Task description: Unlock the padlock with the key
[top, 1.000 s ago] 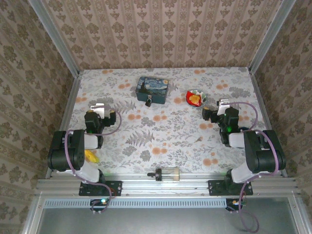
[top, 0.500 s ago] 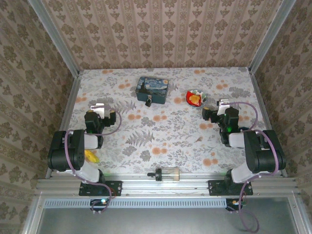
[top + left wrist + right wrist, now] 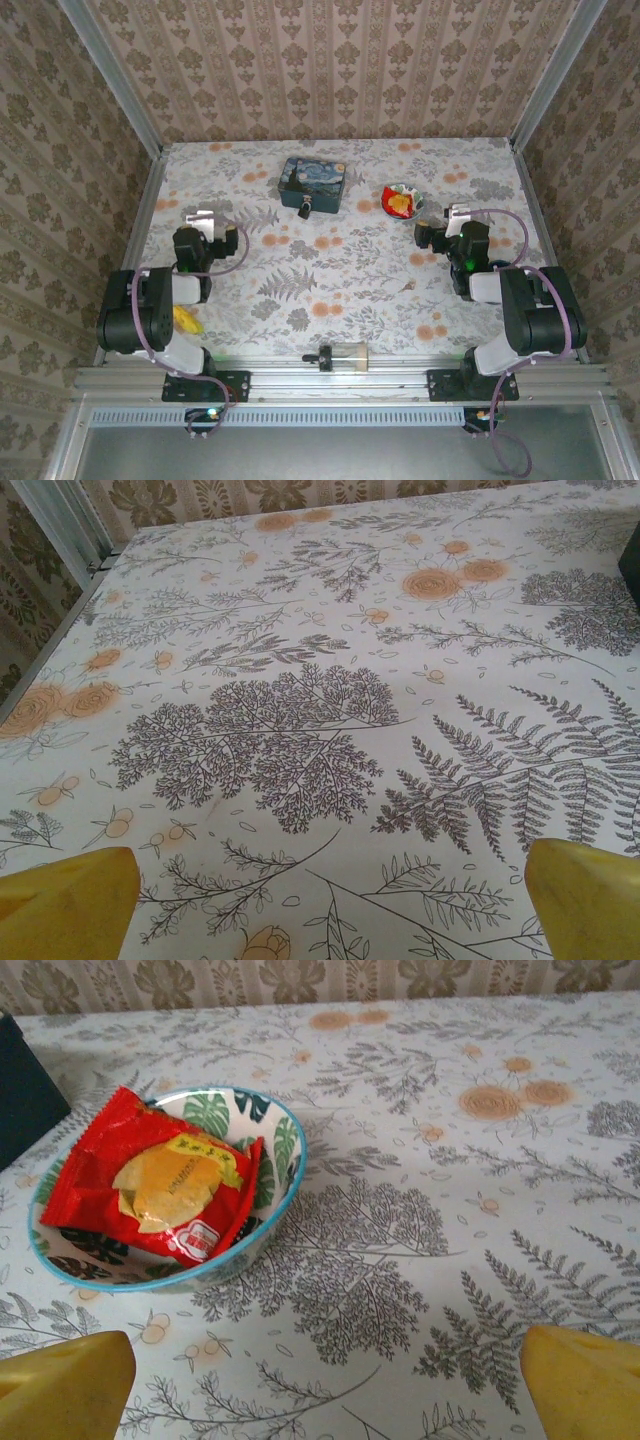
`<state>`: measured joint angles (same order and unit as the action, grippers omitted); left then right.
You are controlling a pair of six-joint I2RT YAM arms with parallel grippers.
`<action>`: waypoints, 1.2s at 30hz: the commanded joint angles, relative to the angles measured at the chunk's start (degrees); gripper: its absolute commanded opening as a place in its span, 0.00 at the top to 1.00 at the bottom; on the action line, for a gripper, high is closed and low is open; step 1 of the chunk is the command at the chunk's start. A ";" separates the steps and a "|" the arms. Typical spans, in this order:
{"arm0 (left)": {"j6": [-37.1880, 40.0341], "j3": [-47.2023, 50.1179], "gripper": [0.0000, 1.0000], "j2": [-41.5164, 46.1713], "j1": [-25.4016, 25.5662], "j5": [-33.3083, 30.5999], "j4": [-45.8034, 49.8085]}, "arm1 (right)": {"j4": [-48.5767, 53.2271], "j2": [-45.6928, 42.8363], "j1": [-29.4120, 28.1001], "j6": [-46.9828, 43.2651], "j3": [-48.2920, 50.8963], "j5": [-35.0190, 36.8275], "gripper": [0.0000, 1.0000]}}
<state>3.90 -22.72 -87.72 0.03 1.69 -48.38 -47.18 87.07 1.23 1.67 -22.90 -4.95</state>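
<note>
Counter (image 3: 340, 270), floral-print cloth: nothing picked up yet. I read this as the opening step, before any reach.

Blue swirl-painted rectangular box (image 3: 312, 183) sits far centre. Patterned round bowl (image 3: 160, 1195) with a red snack packet (image 3: 150, 1185) is to the right of it, just far-left of the right arm. Yellow banana (image 3: 186, 320) lies near left, beside the left arm's base.

Left tool (image 3: 330, 900): yellow pads spread wide, nothing between them, over bare cloth on the left side. Right tool (image 3: 325, 1380): also spread wide and empty, facing the bowl.

Tiny black padlock with silvery shackle (image 3: 304, 210) is at the box's near face; can't tell if it's hooked to the box. Tiny brownish-metal key (image 3: 408, 286) lies flat on the cloth, near right of centre, well apart from the padlock.

Next, my call: the right tool is closest to the key, so swing it near-left, drop low and pinch the key. It's thin and flat, so the pads need to get right down at the cloth. The left tool should go far-right to steady the padlock.
</note>
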 commanded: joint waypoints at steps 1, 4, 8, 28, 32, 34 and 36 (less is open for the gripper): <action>-0.31 -2.64 0.00 4.32 -0.03 -0.11 5.40 | 2.95 -2.90 -0.52 -0.10 -1.50 2.83 0.00; -0.58 -4.17 0.00 7.30 0.14 -1.79 10.42 | 8.86 -6.47 -1.04 0.37 -2.67 4.68 0.00; -1.83 -8.34 0.00 10.37 0.83 -3.92 18.63 | 20.73 -12.19 -1.45 4.12 -6.61 9.47 0.00; -30.87 -43.46 0.00 -13.52 11.10 8.64 33.73 | 62.36 -1.85 -15.05 26.28 -41.01 14.15 0.00; -32.25 -49.14 0.00 -18.37 12.16 10.41 35.19 | 67.22 6.67 -19.26 26.97 -51.20 10.88 0.03; -32.04 -52.13 0.04 -20.73 12.69 11.18 36.42 | 67.76 11.05 -20.83 27.30 -55.64 8.79 0.06; -31.79 -55.03 0.09 -23.10 13.09 12.24 38.40 | 68.04 15.38 -21.88 27.64 -59.84 6.75 0.09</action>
<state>-26.81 -74.13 -108.92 12.45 11.35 -13.32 16.05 98.19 -19.51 27.68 -78.39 5.52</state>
